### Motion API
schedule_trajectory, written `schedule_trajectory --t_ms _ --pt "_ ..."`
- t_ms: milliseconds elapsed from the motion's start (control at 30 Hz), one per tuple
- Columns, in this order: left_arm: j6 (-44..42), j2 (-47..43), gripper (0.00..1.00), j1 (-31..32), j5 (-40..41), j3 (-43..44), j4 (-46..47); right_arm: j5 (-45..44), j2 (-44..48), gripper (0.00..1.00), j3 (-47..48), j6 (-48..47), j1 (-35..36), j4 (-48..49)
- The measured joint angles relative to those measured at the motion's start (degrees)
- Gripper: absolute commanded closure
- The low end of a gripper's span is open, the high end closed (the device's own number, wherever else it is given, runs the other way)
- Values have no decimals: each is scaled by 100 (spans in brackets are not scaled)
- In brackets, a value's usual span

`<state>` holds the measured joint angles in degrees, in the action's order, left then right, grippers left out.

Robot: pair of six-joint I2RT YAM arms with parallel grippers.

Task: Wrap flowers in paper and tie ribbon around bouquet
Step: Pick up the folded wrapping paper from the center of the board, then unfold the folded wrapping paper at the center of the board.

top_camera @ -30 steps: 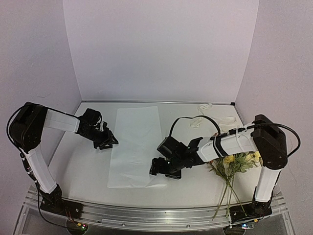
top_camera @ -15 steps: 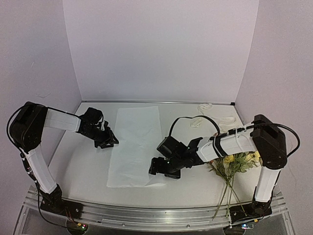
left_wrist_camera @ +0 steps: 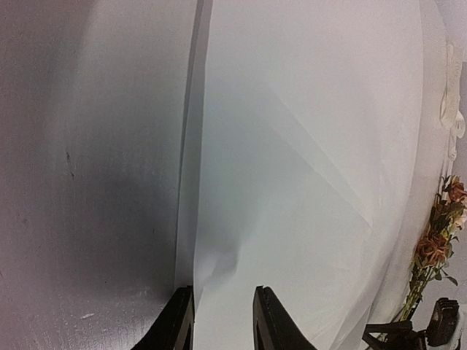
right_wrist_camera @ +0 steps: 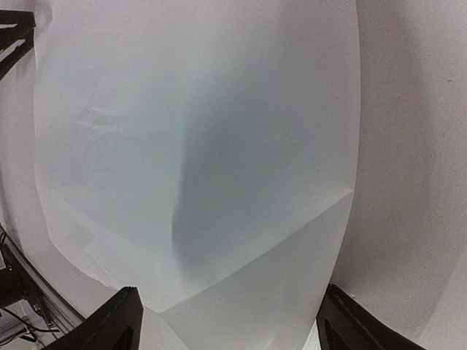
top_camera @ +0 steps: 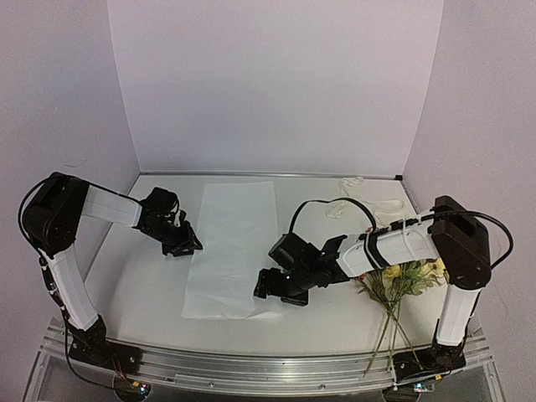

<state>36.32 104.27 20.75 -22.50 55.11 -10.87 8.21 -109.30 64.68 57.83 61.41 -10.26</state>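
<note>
Left wrist: left claw [left_wrist_camera: 222,293] narrowly parted astride paper [left_wrist_camera: 292,182] edge; right claw [right_wrist_camera: 230,292] gapes above it.

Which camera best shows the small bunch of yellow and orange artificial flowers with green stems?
The top external view: the flowers lie beside the right arm, blooms partly hidden by it, long stems clear. The left wrist view catches them small at its right edge; the right wrist view shows none.

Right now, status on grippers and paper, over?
Left gripper narrowly open, astride left edge of paper. Right gripper wide open over its near right corner. Unwrapped flowers by right arm's base; ribbon far right. Nothing blocking.
</note>
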Motion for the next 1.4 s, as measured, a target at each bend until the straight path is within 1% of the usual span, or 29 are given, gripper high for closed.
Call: schedule_trajectory --t_ms 233,300,333,500,600,767,933,1000,1133,1233,1333,1400 --pt "9 0 92 0 -18 -2 -9 2 0 16 -9 33 0 32" --pt "11 0 99 0 -15 -2 -11 2 0 16 -9 37 0 32" --pt "23 0 100 0 -5 -2 -13 2 0 16 -9 37 0 33" --pt "-34 -56 100 0 50 6 -100 4 0 13 -9 35 2 38" --pt "-95 -187 100 -1 172 120 -415 17 0 12 -9 42 4 64" --pt "-276 -680 100 -15 363 453 -901 -8 -41 9 49 110 115 127" --pt "-454 -1212 100 -63 432 731 -1374 55 -280 5 333 233 326 266" --pt "-511 -1397 100 -89 401 891 -1638 153 -385 2 461 270 386 361" --pt "-577 -1541 100 -107 175 1374 -1978 294 -500 2 603 288 430 502" --pt "-574 -1543 100 -75 -70 1764 -2050 273 -476 2 587 286 429 533" --pt "-474 -1501 100 105 -209 2084 -2065 99 -233 2 305 272 418 629" --pt "-392 -1403 100 327 -278 2279 -2059 -111 156 2 -85 271 401 634"
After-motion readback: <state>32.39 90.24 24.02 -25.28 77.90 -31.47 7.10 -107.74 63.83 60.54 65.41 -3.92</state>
